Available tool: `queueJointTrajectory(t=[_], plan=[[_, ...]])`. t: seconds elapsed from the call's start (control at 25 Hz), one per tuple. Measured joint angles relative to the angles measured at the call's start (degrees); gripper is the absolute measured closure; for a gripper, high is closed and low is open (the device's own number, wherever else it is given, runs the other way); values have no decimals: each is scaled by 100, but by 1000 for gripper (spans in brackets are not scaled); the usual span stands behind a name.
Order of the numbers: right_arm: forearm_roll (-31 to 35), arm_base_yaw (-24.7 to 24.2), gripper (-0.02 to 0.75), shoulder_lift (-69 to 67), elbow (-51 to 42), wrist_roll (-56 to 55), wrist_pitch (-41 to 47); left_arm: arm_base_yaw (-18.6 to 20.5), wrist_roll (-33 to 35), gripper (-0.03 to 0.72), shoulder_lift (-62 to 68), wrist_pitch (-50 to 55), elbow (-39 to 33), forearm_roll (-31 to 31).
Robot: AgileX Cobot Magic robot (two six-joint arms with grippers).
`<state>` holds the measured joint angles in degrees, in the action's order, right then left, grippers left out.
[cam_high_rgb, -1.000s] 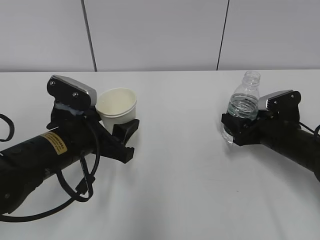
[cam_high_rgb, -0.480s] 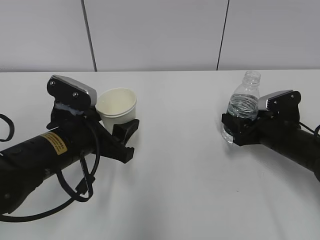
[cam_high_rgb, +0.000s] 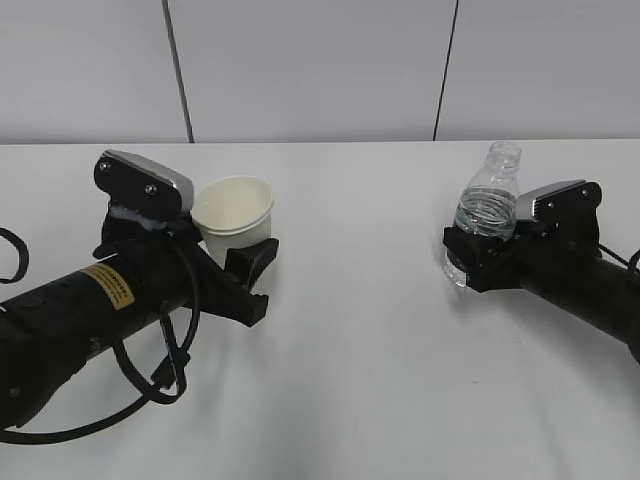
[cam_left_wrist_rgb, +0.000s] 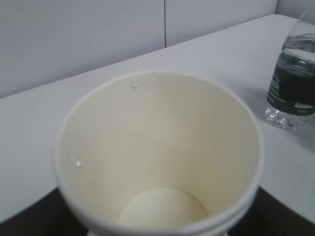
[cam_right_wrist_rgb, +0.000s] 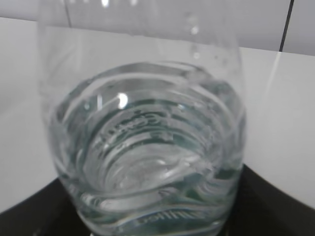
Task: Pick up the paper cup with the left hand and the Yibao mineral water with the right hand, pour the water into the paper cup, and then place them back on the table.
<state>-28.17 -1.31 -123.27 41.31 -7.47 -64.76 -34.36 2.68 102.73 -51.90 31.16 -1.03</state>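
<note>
The paper cup (cam_high_rgb: 233, 208) stands upright between the fingers of my left gripper (cam_high_rgb: 240, 248), which is shut on its lower part. In the left wrist view the cup (cam_left_wrist_rgb: 157, 147) fills the frame; it is empty apart from a few droplets on its wall. Dark fingers (cam_left_wrist_rgb: 288, 214) show at the lower corners. The Yibao mineral water (cam_high_rgb: 486, 205) stands upright, uncapped and partly full, in my right gripper (cam_high_rgb: 468, 262), which is shut on its labelled body. In the right wrist view the bottle (cam_right_wrist_rgb: 147, 137) fills the frame. The bottle also shows in the left wrist view (cam_left_wrist_rgb: 294, 88).
The white table (cam_high_rgb: 370, 360) stretches between the two arms and back to a grey panelled wall (cam_high_rgb: 320, 60). A black cable (cam_high_rgb: 150, 395) loops on the table beside the left arm.
</note>
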Motion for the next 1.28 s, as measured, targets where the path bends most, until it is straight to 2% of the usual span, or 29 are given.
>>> queueJointTrajectory(t=[0.72, 0.92, 1.12, 1.28], plan=[[-123, 0, 271, 0, 46, 97, 32, 0, 0, 230, 0, 21, 0, -42], [-341, 11, 269, 0, 143, 101, 80, 0, 0, 230, 0, 28, 0, -168], [-375, 275, 268, 215, 376, 86, 421, 0, -184, 230, 0, 48, 0, -344], [-409, 695, 268, 325, 689, -29, 707, 0, -268, 230, 0, 53, 0, -498]])
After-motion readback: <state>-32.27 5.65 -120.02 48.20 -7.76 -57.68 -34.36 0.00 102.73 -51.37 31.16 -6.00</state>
